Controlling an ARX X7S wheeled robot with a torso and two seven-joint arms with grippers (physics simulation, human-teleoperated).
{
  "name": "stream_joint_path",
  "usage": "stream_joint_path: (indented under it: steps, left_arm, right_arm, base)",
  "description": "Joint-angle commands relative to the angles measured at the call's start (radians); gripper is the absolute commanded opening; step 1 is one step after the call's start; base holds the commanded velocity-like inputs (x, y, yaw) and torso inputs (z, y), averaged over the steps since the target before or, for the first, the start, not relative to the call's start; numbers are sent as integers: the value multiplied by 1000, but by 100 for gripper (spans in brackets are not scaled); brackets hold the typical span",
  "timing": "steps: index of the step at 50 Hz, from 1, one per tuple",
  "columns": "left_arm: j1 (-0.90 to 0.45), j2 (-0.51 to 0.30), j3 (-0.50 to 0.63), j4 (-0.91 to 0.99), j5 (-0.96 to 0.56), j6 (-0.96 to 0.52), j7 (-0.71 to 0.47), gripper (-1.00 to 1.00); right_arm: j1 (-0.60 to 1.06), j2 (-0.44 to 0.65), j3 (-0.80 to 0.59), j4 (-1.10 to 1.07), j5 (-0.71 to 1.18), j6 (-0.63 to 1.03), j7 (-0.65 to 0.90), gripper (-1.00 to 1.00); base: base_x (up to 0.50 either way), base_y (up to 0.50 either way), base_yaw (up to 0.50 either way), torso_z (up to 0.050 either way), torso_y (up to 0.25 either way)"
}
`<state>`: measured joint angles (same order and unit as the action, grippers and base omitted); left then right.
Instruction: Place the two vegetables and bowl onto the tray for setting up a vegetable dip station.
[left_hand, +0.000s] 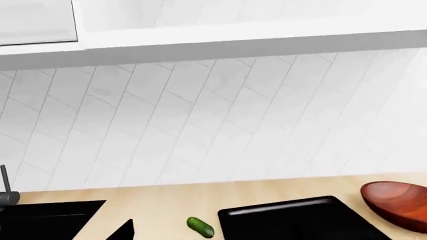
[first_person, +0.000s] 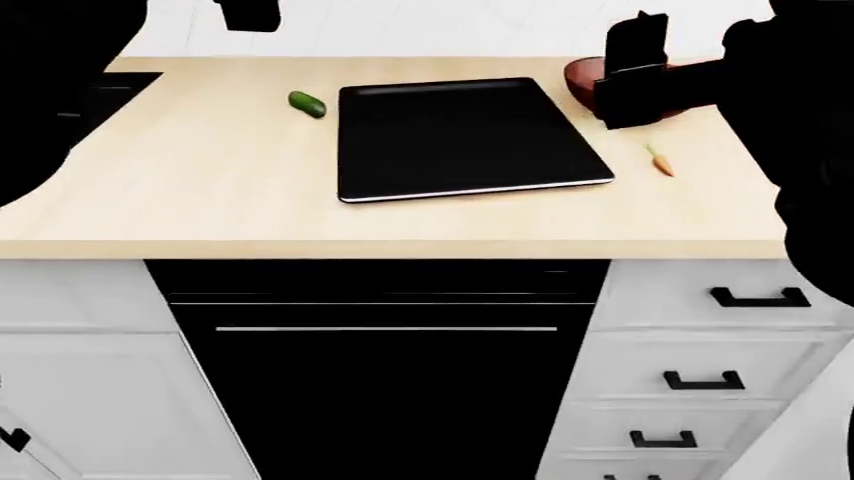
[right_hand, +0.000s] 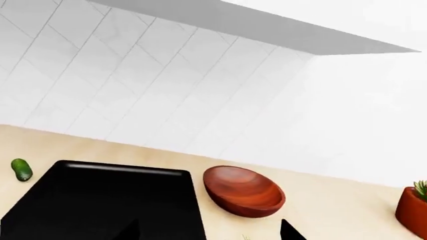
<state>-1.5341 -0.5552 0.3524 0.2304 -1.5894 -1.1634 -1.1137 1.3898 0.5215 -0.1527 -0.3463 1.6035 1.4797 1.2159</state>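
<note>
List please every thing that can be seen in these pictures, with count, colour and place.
tray: one, black, middle of the counter, nothing on it
cucumber: one, dark green, on the counter left of the tray
bowl: one, reddish-brown, on the counter right of the tray
carrot: one, orange, on the counter right of the tray, nearer than the bowl
plant pot: one, terracotta, far right of the counter
sink: one, black, left end of the counter
drawers: white, black handles, below the counter
right gripper: one, black, in front of the bowl
</note>
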Motion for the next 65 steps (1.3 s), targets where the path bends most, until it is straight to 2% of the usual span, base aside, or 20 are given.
stream_joint_path:
  steps: [1, 8, 38, 39, 40, 52, 56, 61, 65]
  left_arm:
    - [-37, -25, 5, -26, -103, 12, -43, 100]
    - [-42, -29, 3, -34, -111, 16, -45, 100]
    - [-48, -35, 9, -44, -106, 34, -37, 100]
    - [-46, -36, 10, -43, -102, 35, -34, 100]
    - [-48, -36, 10, -45, -106, 35, -35, 100]
    - [-43, -39, 13, -36, -104, 41, -32, 100]
    - [-42, -40, 15, -36, -108, 42, -35, 100]
    - [-43, -41, 13, -46, -106, 48, -27, 100]
    - [-43, -42, 14, -51, -97, 52, -22, 100]
  right_arm:
    - [32, 33, -28, 12, 76, -16, 36, 100]
    - [27, 35, -20, -8, 61, -45, -7, 100]
    - [45, 57, -76, -29, 29, -74, -56, 100]
    - [39, 55, -70, -7, 54, -87, -22, 100]
    - [40, 53, -66, -24, 27, -94, -62, 100]
    - [52, 56, -102, -13, 46, -88, -54, 100]
    - [48, 59, -101, -8, 89, -101, -9, 100]
    - [63, 117, -142, -4, 363, -187, 269, 100]
    - [67, 157, -179, -24, 460, -230, 333, 100]
  base:
    - [0, -500, 0, 0, 0]
    - [13, -500, 0, 0, 0]
    - [497, -79, 0, 0, 0]
    - [363, -62, 0, 0, 16]
    - [0, 0, 0, 0, 0]
    - [0, 0, 0, 0, 0]
    - [0, 0, 0, 0, 0]
    - [0, 0, 0, 0, 0]
    - [0, 0, 0, 0, 0]
